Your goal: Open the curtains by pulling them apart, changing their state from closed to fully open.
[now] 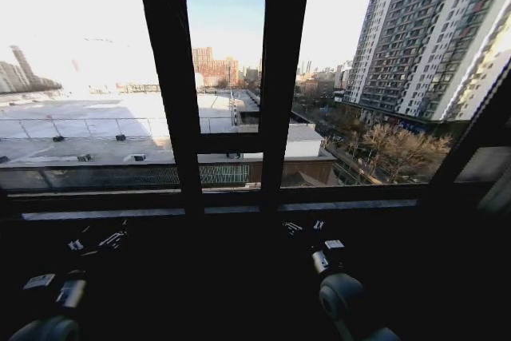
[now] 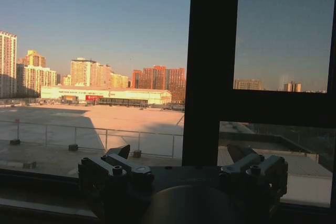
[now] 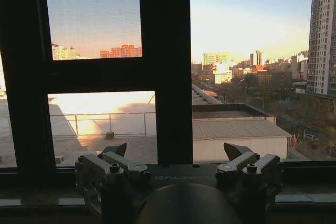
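Both arms rest low; left gripper (image 2: 181, 156) and right gripper (image 3: 178, 153) gape empty before window frame (image 1: 275, 77).

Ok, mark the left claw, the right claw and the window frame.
left claw (image 2: 181, 153), left wrist view, midway between its fingertips.
right claw (image 3: 176, 150), right wrist view, midway between its fingertips.
window frame (image 1: 283, 77), head view, its right upright bar.

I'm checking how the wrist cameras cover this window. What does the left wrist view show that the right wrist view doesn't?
Left wrist view: the left gripper, open, and a long low pale building behind a wide flat roof.

Right wrist view: the right gripper, open, a tall apartment tower and a small pale shed.

Both: dark window frame bars with bare glass, no curtain fabric across it, and city skyline.
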Motion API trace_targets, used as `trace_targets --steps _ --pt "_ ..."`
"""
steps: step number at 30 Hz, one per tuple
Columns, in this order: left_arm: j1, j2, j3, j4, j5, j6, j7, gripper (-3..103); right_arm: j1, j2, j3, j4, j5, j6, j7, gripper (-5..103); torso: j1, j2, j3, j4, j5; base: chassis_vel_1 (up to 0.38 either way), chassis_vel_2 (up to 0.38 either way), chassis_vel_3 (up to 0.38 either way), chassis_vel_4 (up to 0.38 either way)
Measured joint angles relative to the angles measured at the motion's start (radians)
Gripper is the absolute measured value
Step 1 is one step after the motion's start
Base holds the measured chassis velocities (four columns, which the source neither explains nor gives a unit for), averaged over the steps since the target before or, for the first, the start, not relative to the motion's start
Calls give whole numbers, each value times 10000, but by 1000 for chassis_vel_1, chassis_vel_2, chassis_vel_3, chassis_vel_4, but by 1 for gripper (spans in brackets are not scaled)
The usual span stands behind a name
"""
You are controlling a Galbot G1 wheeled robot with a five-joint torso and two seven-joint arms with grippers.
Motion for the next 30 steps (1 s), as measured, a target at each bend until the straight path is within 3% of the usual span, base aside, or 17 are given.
trace_targets --steps 14,25,30 --pt "-45 82 -42 183 -164 -117 259 100 -50 29 -78 77 -57 -28 137 100 0 1 0 1 -4 -10 -377 13 382" --pt "-58 166 -138 286 -218 -208 272 100 -128 17 -139 10 -641 106 -54 100 1 0 1 2 -11 25 -379 -18 395" --pt "-70 137 -90 338 -209 -207 310 100 -177 12 -131 -64 -755 249 -81 100 -9 6 -4 -2 5 41 -257 -42 221"
